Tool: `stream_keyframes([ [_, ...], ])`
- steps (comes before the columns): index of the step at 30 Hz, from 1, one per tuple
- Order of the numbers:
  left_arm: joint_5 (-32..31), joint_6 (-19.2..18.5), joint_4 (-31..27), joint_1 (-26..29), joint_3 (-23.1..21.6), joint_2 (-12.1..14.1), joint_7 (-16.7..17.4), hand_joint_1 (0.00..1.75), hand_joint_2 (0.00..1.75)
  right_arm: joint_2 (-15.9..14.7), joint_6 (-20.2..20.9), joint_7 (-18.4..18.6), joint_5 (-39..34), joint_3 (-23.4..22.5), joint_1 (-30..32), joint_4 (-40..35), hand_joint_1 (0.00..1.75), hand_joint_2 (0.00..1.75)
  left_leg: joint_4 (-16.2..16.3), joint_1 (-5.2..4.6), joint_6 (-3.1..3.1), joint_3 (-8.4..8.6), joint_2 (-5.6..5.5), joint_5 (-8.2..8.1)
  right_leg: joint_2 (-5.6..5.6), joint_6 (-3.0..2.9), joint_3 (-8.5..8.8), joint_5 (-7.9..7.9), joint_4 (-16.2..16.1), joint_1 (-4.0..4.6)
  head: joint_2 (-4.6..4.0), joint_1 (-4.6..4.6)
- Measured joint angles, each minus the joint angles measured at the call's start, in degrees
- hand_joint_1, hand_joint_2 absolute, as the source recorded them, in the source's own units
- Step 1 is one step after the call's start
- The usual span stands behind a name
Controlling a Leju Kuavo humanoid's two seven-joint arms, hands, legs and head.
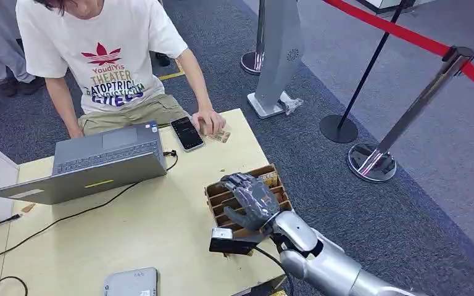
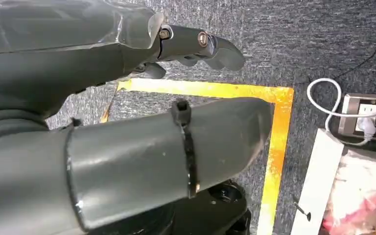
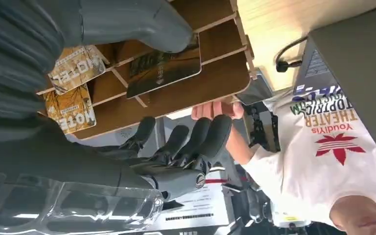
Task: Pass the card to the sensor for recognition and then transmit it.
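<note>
Several cards (image 3: 164, 68): standing in the wooden rack (image 1: 219, 200) at the table's edge.
Right hand (image 1: 250, 200): over the slots, fingers apart — nothing held.
Risk: fingers catching two cards — slots sit close together.

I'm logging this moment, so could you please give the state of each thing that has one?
Right hand: over the wooden card rack, fingers apart, gripping nothing visible.
Left hand: hanging above the floor, holding nothing.
Cards: lying in the rack's slots.
Laptop: open.
Phone: flat on the table, screen dark.
</note>
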Motion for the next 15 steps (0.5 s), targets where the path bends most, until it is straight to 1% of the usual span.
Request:
stream_keyframes([
  [2, 0.04, 0.07, 0.00, 0.00, 0.00, -0.02, 0.00, 0.00, 0.00, 0.00, 0.02, 0.00, 0.00, 0.04, -0.15, 0.04, 0.66, 1.75, 0.00, 0.00, 0.00, 0.00, 0.00, 0.00, 0.00, 0.00, 0.00, 0.00, 0.00, 0.00, 0.00, 0.00],
  [8, -0.13, 0.37, 0.00, 0.01, 0.00, -0.07, 0.02, 0.00, 0.00, -0.09, 0.00, 0.00, -0.02, 0.02, -0.26, 0.04, 0.68, 1.75, 0.00, 0.00, 0.00, 0.01, 0.00, 0.00, 0.00, 0.00, 0.00, 0.00, 0.00, 0.00, 0.00, 0.00],
  [11, -0.13, 0.37, 0.00, 0.02, 0.00, -0.09, 0.02, 0.00, 0.00, -0.44, -0.04, 0.00, 0.00, -0.07, -0.21, 0.02, 0.66, 1.75, 0.00, 0.00, 0.00, 0.01, 0.00, 0.00, 0.00, 0.00, 0.00, 0.00, 0.00, 0.00, 0.00, 0.00],
  [12, -0.13, 0.37, 0.00, 0.02, 0.00, -0.09, 0.02, 0.00, 0.00, -0.55, -0.04, 0.02, 0.00, -0.11, -0.19, 0.00, 0.72, 1.75, 0.00, 0.00, 0.00, 0.01, 0.00, 0.00, 0.00, 0.00, -0.01, 0.00, 0.00, 0.00, 0.00, 0.00],
  [14, -0.15, 0.37, 0.00, 0.01, 0.00, -0.09, 0.02, 0.00, 0.00, -0.81, -0.09, 0.28, 0.07, -0.17, -0.07, -0.07, 0.66, 1.75, 0.00, -0.01, 0.00, 0.02, 0.00, 0.00, 0.00, 0.00, -0.01, 0.00, 0.00, 0.00, 0.00, 0.00],
  [15, -0.18, 0.35, 0.00, 0.02, 0.00, -0.09, 0.04, 0.00, 0.00, -0.96, -0.11, 0.39, 0.22, -0.26, 0.05, -0.11, 0.66, 1.75, 0.00, -0.01, 0.00, 0.02, 0.00, 0.00, 0.00, 0.00, -0.01, 0.00, 0.00, 0.00, 0.00, 0.00],
])
